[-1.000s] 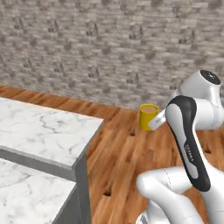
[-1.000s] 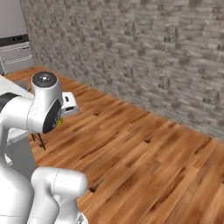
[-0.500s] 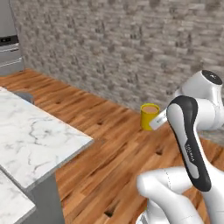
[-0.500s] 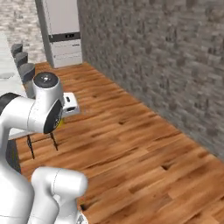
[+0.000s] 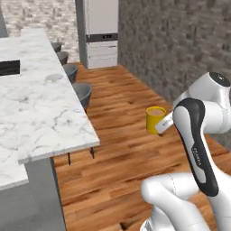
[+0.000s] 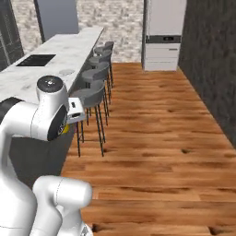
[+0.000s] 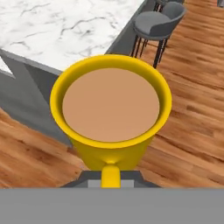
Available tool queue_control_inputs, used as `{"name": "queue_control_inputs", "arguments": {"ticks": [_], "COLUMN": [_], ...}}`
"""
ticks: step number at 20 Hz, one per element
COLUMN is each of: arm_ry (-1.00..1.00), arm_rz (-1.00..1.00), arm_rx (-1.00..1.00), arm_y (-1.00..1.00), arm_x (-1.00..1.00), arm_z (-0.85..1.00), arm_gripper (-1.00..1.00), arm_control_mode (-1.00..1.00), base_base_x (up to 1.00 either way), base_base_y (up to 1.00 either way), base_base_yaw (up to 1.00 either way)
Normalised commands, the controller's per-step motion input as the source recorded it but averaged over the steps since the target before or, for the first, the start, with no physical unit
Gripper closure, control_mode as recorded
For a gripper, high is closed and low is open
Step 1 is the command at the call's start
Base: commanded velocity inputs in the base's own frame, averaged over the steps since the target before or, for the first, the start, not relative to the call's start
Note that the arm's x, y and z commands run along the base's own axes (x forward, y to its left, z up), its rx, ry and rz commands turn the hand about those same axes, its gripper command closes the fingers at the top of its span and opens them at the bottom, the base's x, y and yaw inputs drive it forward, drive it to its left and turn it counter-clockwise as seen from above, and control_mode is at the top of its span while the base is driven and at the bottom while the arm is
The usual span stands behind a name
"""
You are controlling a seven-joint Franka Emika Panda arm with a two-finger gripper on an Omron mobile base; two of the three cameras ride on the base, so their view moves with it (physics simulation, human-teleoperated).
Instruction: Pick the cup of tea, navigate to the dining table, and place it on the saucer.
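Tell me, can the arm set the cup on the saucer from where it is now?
Probably not yet. The gripper holds the cup over the floor, well off the table's edge, and the saucer lies further along the top.

Wooden plank floor (image 6: 152,138), dark stone wall (image 5: 180,40), grey bar stools (image 6: 94,94), tall pale cabinet (image 5: 100,31)
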Motion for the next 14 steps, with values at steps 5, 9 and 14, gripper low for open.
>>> {"name": "queue_control_inputs", "arguments": {"ticks": [5, 9, 14], "arm_ry": [0.00, 0.00, 0.00], "arm_rz": [0.00, 0.00, 0.00], "arm_rx": [0.00, 0.00, 0.00], "arm_y": [0.00, 0.00, 0.00], "arm_x": [0.00, 0.00, 0.00], "arm_z": [0.00, 0.00, 0.00], "arm_gripper": [1.00, 1.00, 1.00], "arm_control_mode": [1.00, 1.00, 1.00], "base_base_x": [0.55, 0.76, 0.82], "base_base_y": [-0.81, -1.00, -1.00], "base_base_yaw": [0.74, 0.55, 0.36]}}
